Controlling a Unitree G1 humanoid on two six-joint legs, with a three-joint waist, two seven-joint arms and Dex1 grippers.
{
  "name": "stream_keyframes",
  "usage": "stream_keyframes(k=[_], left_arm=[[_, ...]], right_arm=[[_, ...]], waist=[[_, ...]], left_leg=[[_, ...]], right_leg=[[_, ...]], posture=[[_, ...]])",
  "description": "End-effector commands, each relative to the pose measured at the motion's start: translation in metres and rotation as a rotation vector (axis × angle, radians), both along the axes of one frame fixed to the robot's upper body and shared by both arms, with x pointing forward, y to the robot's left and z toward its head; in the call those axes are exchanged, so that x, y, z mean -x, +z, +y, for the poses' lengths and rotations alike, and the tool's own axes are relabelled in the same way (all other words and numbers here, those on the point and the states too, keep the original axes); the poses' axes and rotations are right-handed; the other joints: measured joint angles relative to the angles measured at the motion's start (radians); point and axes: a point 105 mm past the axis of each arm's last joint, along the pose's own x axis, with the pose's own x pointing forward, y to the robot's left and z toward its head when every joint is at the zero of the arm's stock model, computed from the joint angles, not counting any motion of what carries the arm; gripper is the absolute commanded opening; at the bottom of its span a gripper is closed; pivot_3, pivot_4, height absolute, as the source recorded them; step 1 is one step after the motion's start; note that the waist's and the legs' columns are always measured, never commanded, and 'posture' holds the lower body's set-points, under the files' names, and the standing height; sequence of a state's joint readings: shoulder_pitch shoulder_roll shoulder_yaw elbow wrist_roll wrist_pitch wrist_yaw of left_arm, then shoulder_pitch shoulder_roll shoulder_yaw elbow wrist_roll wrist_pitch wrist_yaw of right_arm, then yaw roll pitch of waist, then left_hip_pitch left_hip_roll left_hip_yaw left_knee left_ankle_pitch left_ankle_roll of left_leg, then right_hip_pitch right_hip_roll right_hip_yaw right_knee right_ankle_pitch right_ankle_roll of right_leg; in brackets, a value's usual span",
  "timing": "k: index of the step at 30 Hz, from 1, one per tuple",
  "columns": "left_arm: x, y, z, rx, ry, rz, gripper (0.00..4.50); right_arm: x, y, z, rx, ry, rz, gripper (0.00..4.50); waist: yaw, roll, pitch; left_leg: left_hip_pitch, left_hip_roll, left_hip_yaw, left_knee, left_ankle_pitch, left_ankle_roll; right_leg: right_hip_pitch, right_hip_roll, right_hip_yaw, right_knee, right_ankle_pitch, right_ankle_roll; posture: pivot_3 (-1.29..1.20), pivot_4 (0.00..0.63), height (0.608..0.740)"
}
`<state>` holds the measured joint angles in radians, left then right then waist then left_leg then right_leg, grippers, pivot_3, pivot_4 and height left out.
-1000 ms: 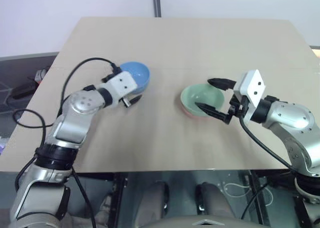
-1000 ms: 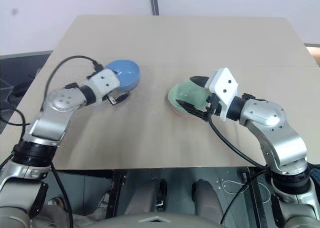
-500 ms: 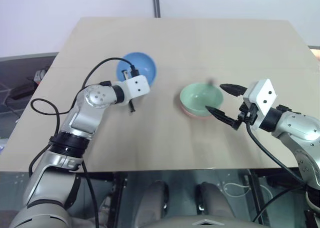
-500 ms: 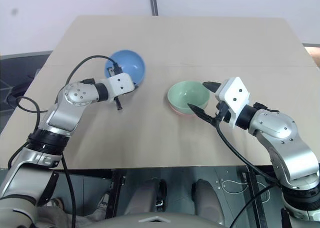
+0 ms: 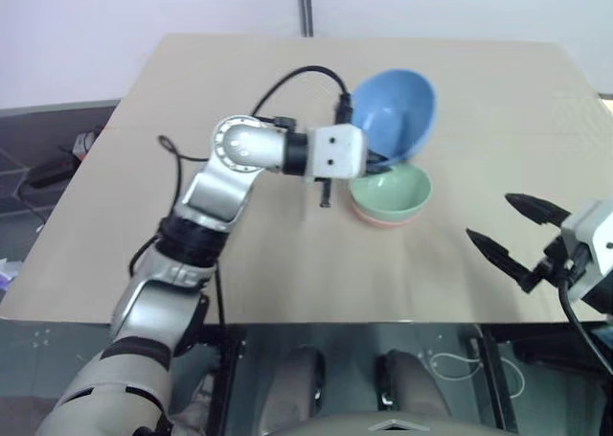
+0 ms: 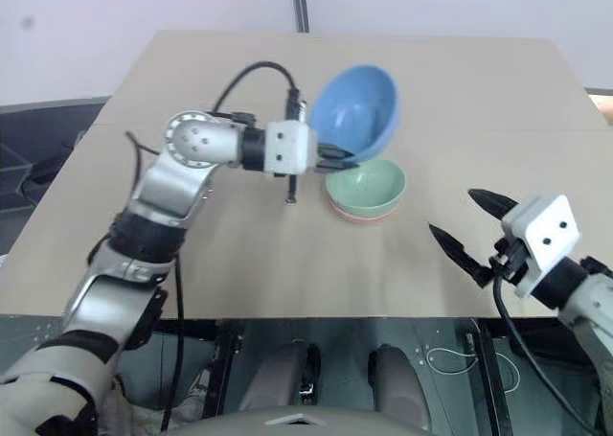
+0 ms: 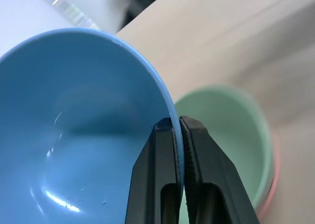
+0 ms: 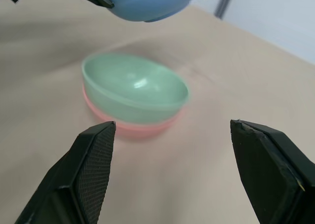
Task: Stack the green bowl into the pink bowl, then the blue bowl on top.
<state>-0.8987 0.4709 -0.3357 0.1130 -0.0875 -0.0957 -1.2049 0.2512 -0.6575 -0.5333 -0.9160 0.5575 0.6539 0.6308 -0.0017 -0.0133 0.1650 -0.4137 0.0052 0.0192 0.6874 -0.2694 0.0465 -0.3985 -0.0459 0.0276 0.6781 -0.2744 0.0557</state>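
Holding the blue bowl (image 5: 393, 113) by its rim, our left gripper (image 7: 177, 130) has both black fingers pinched on the thin wall, one inside and one outside. The bowl is lifted clear of the table (image 5: 239, 263) and tilted steeply, its smooth hollow facing us, hanging above the far rim of the green bowl (image 5: 391, 191).

That green bowl, pale mint and glossy, sits nested in the pink bowl (image 8: 133, 128), of which we see just a salmon band under the green wall. The pair rests on the plain tan tabletop, about midway between its left and right edges and nearer the front edge than the far one.

Our right gripper (image 5: 510, 233) hangs near the table's front right corner, well apart from the bowls, its two pointed fingers spread wide with nothing between them.

From the left wrist we see the glossy inside of the blue bowl with small highlights and the clamp on its edge. From the right wrist we see the blue bowl's rounded underside above the stacked pair.
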Motion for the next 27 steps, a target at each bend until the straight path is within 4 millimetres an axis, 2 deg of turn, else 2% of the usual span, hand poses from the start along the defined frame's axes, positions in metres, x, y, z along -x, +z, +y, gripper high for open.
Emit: stream_keyframes(k=[1, 2, 8, 11, 12, 14, 15, 16, 18, 19, 20, 21, 24, 27], left_arm=[[0.004, 0.011, -0.007, 0.026, -0.083, -0.062, 1.83], [0.004, 0.013, -0.005, 0.031, -0.083, -0.06, 2.32], [-0.008, 0.027, 0.027, 0.09, 0.079, -0.004, 2.32], [-0.011, 0.037, 0.048, 0.263, 0.18, 0.07, 2.32], [-0.011, 0.036, 0.055, 0.288, 0.212, 0.083, 2.34], [-0.012, 0.029, 0.075, 0.335, 0.327, 0.226, 2.86], [-0.007, 0.028, 0.082, 0.359, 0.342, 0.247, 3.09], [-0.004, 0.023, 0.092, 0.379, 0.385, 0.256, 3.6], [-0.002, 0.015, 0.118, 0.443, 0.514, 0.254, 3.98], [-0.003, 0.011, 0.129, 0.473, 0.584, 0.25, 4.35], [-0.001, 0.012, 0.136, 0.551, 0.605, 0.254, 4.44], [0.003, 0.005, 0.144, 0.544, 0.635, 0.267, 4.44], [0.018, -0.022, 0.166, 0.435, 0.685, 0.322, 4.44], [0.031, -0.035, 0.178, 0.411, 0.699, 0.398, 4.44]], right_arm=[[0.004, 0.012, 0.004, 0.012, -0.015, -0.058, 4.06], [0.004, 0.012, 0.005, 0.007, -0.016, -0.061, 4.06], [-0.005, 0.006, 0.002, -0.04, -0.048, -0.037, 4.06], [-0.011, 0.001, 0.005, -0.029, 0.016, -0.01, 4.06], [-0.014, 0.0, 0.005, -0.02, 0.035, -0.011, 4.28], [-0.023, -0.001, -0.001, -0.038, 0.044, -0.006, 4.5], [-0.025, -0.001, -0.002, -0.043, 0.058, -0.006, 4.5], [-0.03, 0.001, -0.003, -0.07, 0.069, -0.015, 4.5], [-0.039, 0.003, -0.006, -0.065, 0.084, -0.026, 4.5], [-0.041, 0.003, -0.009, -0.063, 0.083, -0.024, 4.5], [-0.042, 0.002, -0.01, -0.062, 0.093, -0.01, 4.5], [-0.042, 0.0, -0.011, -0.065, 0.104, 0.005, 4.5], [-0.039, -0.002, -0.021, -0.052, 0.104, 0.032, 4.5], [-0.033, -0.006, -0.032, -0.017, 0.089, 0.067, 4.5]], waist=[[-0.008, 0.0, 0.0], [-0.01, 0.0, 0.0], [-0.013, 0.0, 0.0], [-0.011, 0.0, 0.0], [-0.011, 0.0, 0.0], [-0.011, 0.0, 0.0], [-0.012, 0.0, 0.0], [-0.013, 0.0, 0.0], [-0.008, 0.0, 0.0], [-0.011, 0.0, 0.0], [-0.01, 0.0, 0.0], [-0.01, 0.0, 0.0], [-0.009, 0.0, 0.0], [0.002, 0.0, 0.0]], left_leg=[[0.0, 0.0, 0.0, 0.0, 0.0, 0.0], [0.0, 0.001, -0.001, 0.0, 0.0, 0.0], [0.0, 0.001, -0.001, 0.0, 0.0, 0.0], [0.0, 0.001, -0.001, 0.0, 0.0, 0.0], [0.0, 0.001, -0.002, 0.0, 0.0, 0.0], [0.0, 0.001, -0.001, 0.0, 0.0, 0.0], [0.0, 0.001, -0.001, 0.0, 0.0, 0.0], [0.0, 0.001, -0.001, 0.0, 0.0, 0.0], [0.0, 0.001, -0.002, 0.0, 0.0, 0.0], [-0.001, 0.001, -0.004, 0.0, 0.0, 0.0], [0.0, 0.001, -0.002, 0.0, 0.0, 0.0], [0.0, 0.001, -0.002, 0.0, 0.0, 0.0], [0.0, 0.002, -0.003, 0.0, 0.0, 0.0], [0.0, 0.001, -0.003, -0.001, 0.0, 0.0]], right_leg=[[0.0, 0.0, 0.0, 0.0, 0.0, 0.0], [0.0, 0.001, 0.0, 0.0, 0.0, 0.0], [0.0, 0.002, 0.0, 0.0, 0.0, 0.0], [0.0, 0.001, 0.0, 0.0, 0.0, 0.0], [0.0, 0.001, 0.0, 0.0, 0.0, 0.0], [0.0, 0.0, 0.0, -0.001, 0.0, 0.0], [0.0, 0.0, 0.0, 0.0, 0.0, 0.0], [0.0, 0.0, 0.0, 0.0, 0.0, 0.0], [0.0, 0.0, -0.001, 0.0, 0.0, 0.0], [0.0, 0.0, -0.003, 0.0, 0.0, 0.0], [0.0, -0.001, -0.001, 0.0, 0.0, 0.0], [0.0, -0.001, -0.001, 0.0, 0.0, 0.0], [0.0, -0.002, -0.002, 0.0, 0.0, 0.0], [0.0, -0.003, -0.003, -0.001, 0.0, 0.0]], posture=[[0.0, 0.15, 0.74], [0.0, 0.15, 0.74], [0.0, 0.15, 0.74], [0.0, 0.15, 0.74], [0.0, 0.15, 0.74], [0.0, 0.15, 0.74], [0.0, 0.15, 0.74], [0.0, 0.15, 0.74], [0.0, 0.15, 0.74], [0.0, 0.15, 0.74], [0.0, 0.15, 0.74], [0.0, 0.15, 0.74], [0.0, 0.15, 0.74], [0.0, 0.15, 0.74]])
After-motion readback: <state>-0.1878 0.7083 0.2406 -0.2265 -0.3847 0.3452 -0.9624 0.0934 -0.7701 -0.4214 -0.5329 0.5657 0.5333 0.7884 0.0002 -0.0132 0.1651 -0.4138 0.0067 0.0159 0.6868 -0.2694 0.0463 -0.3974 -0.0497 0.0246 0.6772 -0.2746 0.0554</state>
